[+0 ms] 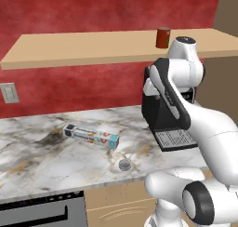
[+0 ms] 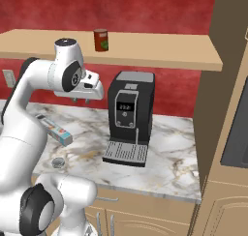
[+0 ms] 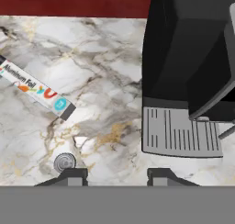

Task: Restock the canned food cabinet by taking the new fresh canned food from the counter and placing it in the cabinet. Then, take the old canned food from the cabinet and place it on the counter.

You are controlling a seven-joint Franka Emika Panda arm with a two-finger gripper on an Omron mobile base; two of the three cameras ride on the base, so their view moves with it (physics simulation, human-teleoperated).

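Note:
The flat grey tin [image 1: 124, 164] lies on the marble counter [image 1: 37, 161] near its front edge; the tin [image 3: 64, 162] also shows low and left in the hand view, just above the left fingertip. The red-brown can [image 1: 162, 37] stands upright on the tan shelf board [image 1: 69, 49], right of its middle, and the can [image 2: 100, 39] appears again from the other side. My gripper [image 2: 81, 100] hangs well above the counter, pointing down, left of the coffee machine. The gripper [image 3: 117, 176] is open, its fingers wide apart with nothing between them.
A black coffee machine [image 2: 130, 114] with a grey drip tray [image 3: 179, 133] stands on the counter to the right of the gripper. An aluminium foil box [image 1: 91, 136] lies behind and left of the tin. A tall wooden cabinet side [image 2: 227, 85] closes off the right.

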